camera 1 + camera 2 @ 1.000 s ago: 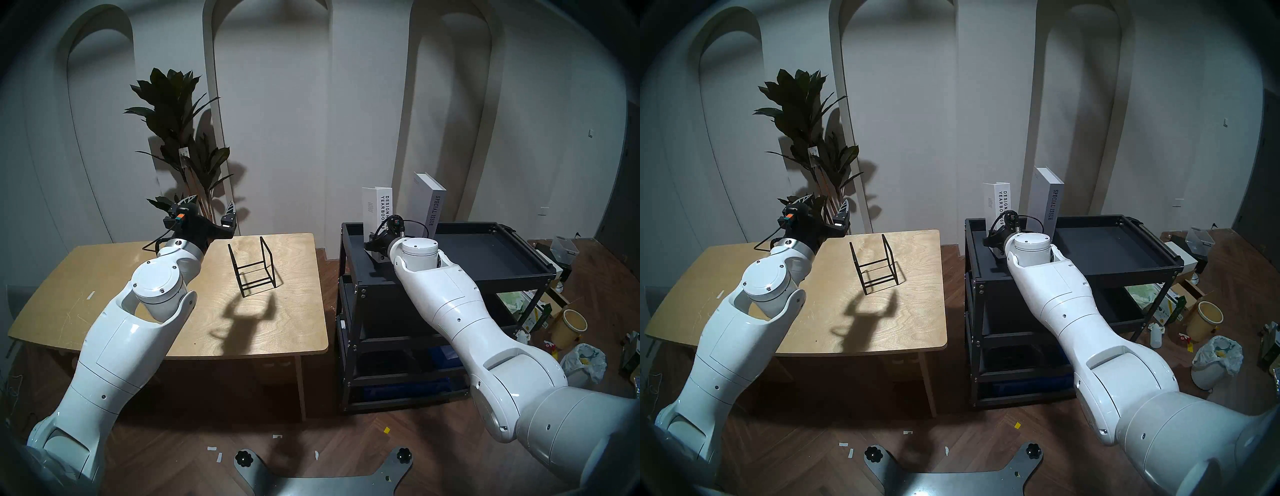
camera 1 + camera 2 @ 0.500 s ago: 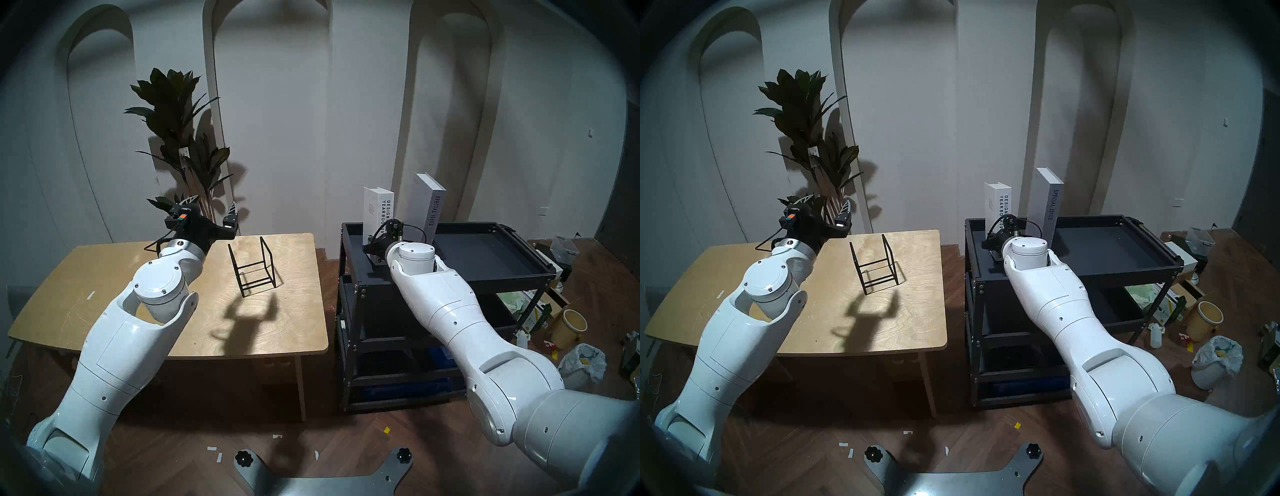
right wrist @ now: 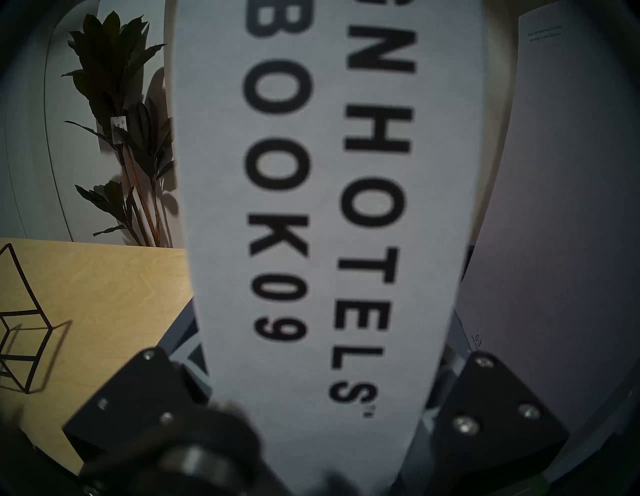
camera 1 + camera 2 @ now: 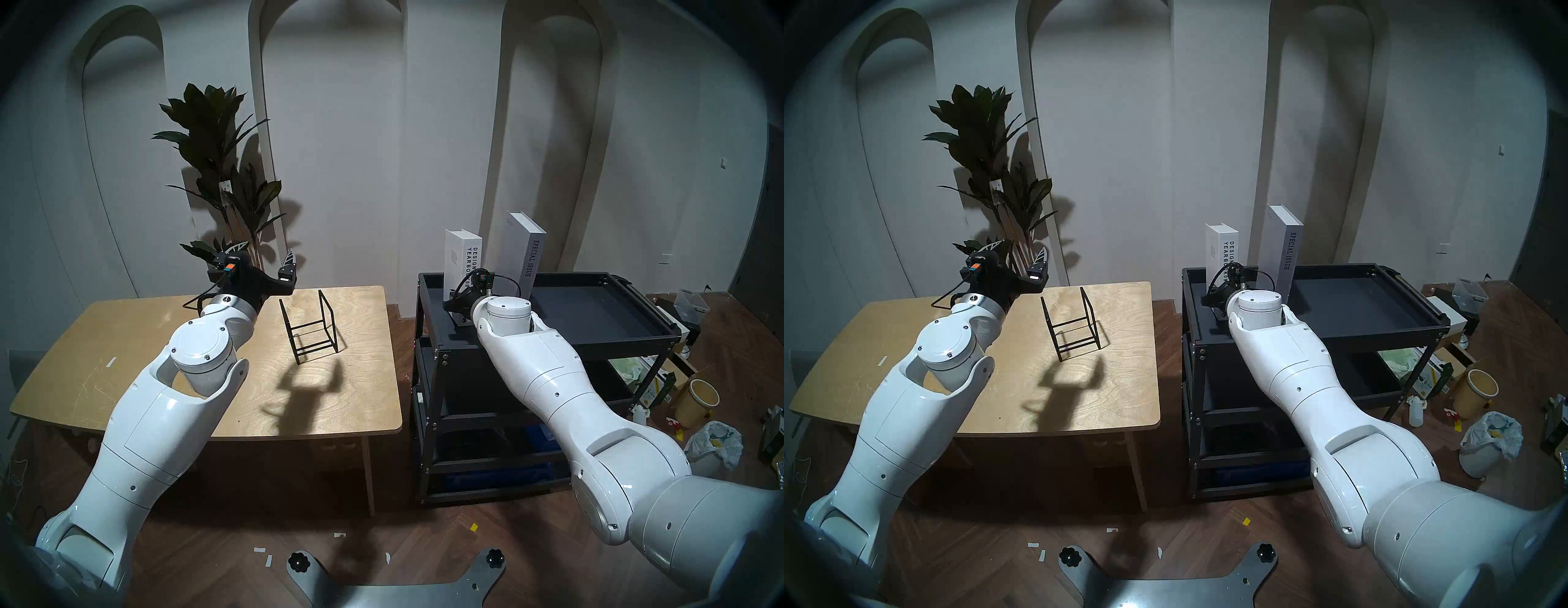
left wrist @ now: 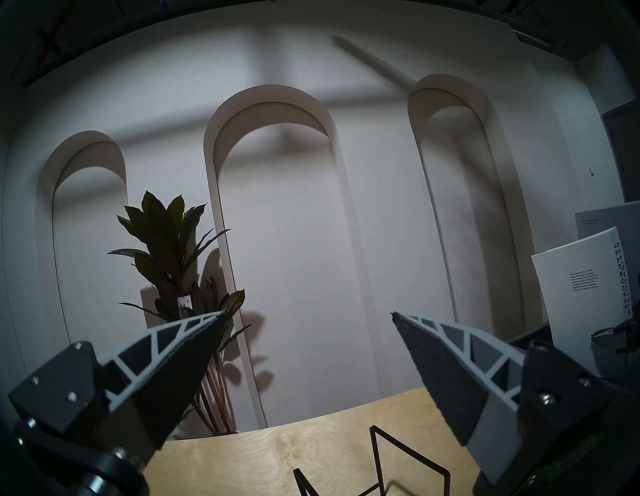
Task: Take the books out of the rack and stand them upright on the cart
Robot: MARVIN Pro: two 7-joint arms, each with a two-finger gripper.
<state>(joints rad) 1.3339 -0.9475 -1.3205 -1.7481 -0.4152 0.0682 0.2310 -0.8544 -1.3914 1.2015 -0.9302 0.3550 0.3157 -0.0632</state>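
Note:
Two white-grey books stand upright on the top tray of the black cart. The shorter book, spine text "DESIGN HOTELS YEARBOOK 09", sits at the tray's back left. My right gripper is shut on its lower spine. The taller book, marked "SPECIAL ISSUE", stands just to its right, apart from it. The black wire rack stands empty on the wooden table. My left gripper hangs open above the table's far edge, left of the rack, holding nothing.
A tall potted plant stands behind the table, close to my left gripper. A narrow gap of floor separates the table and the cart. Boxes, a yellow bucket and a bagged bin litter the floor to the right of the cart.
My left arm has drifted a little to the right with its gripper still open. My right arm has shifted slightly left, still gripping the shorter book.

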